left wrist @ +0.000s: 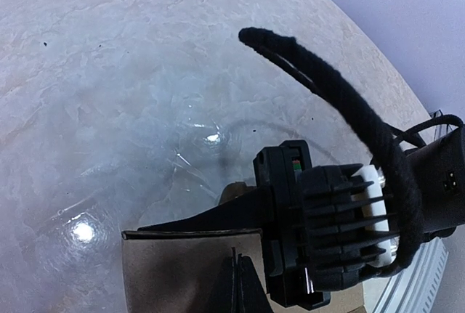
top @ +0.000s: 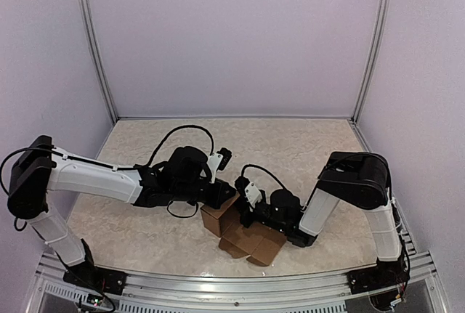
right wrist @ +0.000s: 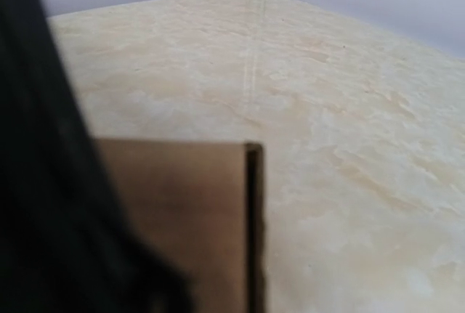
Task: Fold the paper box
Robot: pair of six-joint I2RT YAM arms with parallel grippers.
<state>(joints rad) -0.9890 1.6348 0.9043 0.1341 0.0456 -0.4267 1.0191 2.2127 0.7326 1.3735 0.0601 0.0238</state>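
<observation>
Left gripper (top: pixel 230 195) is closed tight, its tips resting at the top edge of the raised part of the paper box (top: pixel 251 244). Whether any cardboard is pinched between the jaws cannot be made out. In the left wrist view one dark finger (left wrist: pixel 196 220) lies along the upper edge of a brown panel directly beneath it.

Right gripper (top: pixel 245 210) sits just beside the left one, tip nearly to tip, and its jaws are closed as well. In its own wrist view a blurred dark finger (right wrist: pixel 51 182) fills the left side, with a brown panel standing right against it, seen edge-on at its right border. A grip on that panel cannot be confirmed.

Directly under and between the two grippers, the box is plain brown cardboard, unprinted and only partly folded. One block-like section stands upright below the left gripper, while flat flaps spread out from it below the right gripper, towards the arm bases.

Around the box lies the pale marbled table (top: pixel 305 146). A black braided cable (left wrist: pixel 341 102) arches over the right arm's wrist.
</observation>
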